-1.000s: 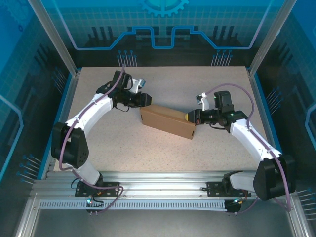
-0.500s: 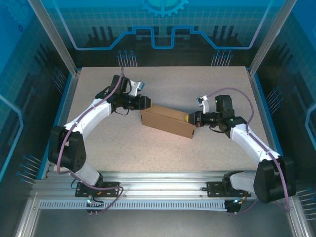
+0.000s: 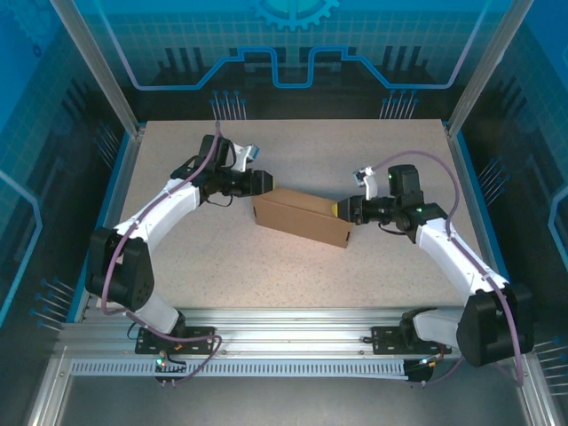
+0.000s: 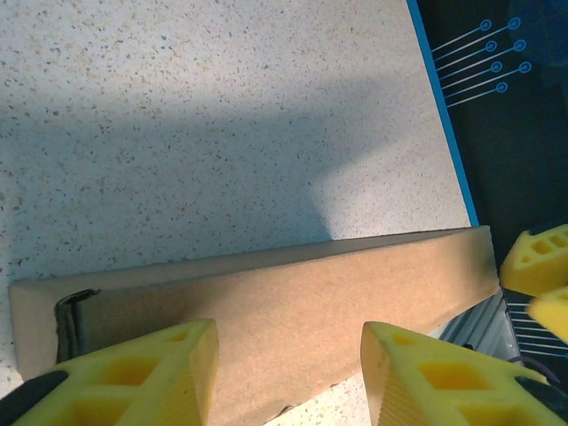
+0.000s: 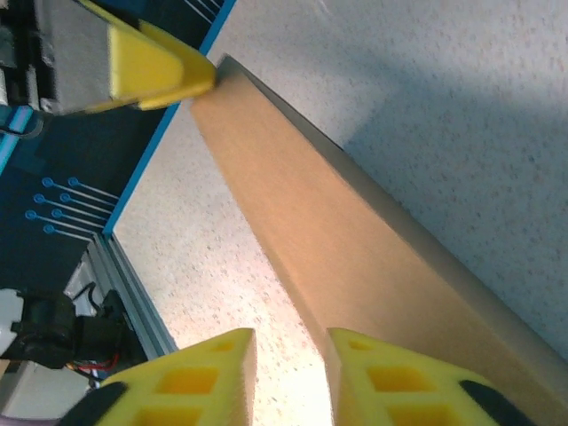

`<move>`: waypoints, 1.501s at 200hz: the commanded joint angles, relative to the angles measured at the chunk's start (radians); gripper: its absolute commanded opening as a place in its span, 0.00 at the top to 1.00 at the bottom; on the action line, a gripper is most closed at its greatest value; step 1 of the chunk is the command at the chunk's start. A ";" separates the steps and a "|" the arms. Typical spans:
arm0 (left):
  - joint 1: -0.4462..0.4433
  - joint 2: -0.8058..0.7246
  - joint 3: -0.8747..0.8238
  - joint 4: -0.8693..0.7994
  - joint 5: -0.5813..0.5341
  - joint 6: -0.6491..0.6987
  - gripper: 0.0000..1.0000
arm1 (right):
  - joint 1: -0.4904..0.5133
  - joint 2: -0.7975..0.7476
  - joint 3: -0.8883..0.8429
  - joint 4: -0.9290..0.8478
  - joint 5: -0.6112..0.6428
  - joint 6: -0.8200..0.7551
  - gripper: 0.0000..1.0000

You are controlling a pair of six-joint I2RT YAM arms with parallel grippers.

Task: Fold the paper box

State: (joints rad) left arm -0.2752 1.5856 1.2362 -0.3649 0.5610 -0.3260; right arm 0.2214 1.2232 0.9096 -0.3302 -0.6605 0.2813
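the paper box (image 3: pixel 300 219) is plain brown cardboard with no print, paler tan where light strikes it in the right wrist view. the table (image 3: pixel 355 151) is off-white with fine dark speckles, edged by a blue strip (image 4: pixel 442 115). the left gripper (image 3: pixel 266 182) and right gripper (image 3: pixel 338 211) have bright yellow fingers. the left arm (image 3: pixel 164 204) and right arm (image 3: pixel 453 253) are white with black joints and carry purple cables (image 3: pixel 417 153). the back wall (image 3: pixel 293 35) is blue with a pale grid and a gear outline.
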 commanded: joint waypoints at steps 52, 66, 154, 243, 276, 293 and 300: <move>0.017 -0.157 0.009 0.005 0.049 -0.034 0.27 | 0.159 0.133 0.379 -0.386 0.196 -0.272 0.00; 0.028 -0.214 -0.031 -0.002 0.039 -0.024 0.10 | 0.185 0.165 0.426 -0.430 0.218 -0.314 0.00; 0.074 -0.591 -0.254 -0.098 0.086 0.038 0.01 | 0.340 0.431 0.669 -0.615 0.505 -0.504 0.01; 0.073 -0.712 -0.298 -0.187 0.084 0.098 0.01 | 0.440 0.647 0.810 -0.672 0.762 -0.585 0.05; 0.073 -0.701 -0.301 -0.185 0.088 0.099 0.01 | 0.460 0.665 0.798 -0.659 0.774 -0.586 0.16; 0.074 -0.691 -0.308 -0.197 0.080 0.109 0.01 | 0.472 0.671 0.786 -0.653 0.802 -0.590 0.21; 0.074 -0.686 -0.310 -0.202 0.083 0.113 0.01 | 0.476 0.671 0.783 -0.653 0.806 -0.591 0.23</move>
State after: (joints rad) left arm -0.2054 0.8902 0.9424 -0.5400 0.6296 -0.2516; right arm 0.6708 1.8839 1.6905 -0.9676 0.1024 -0.2920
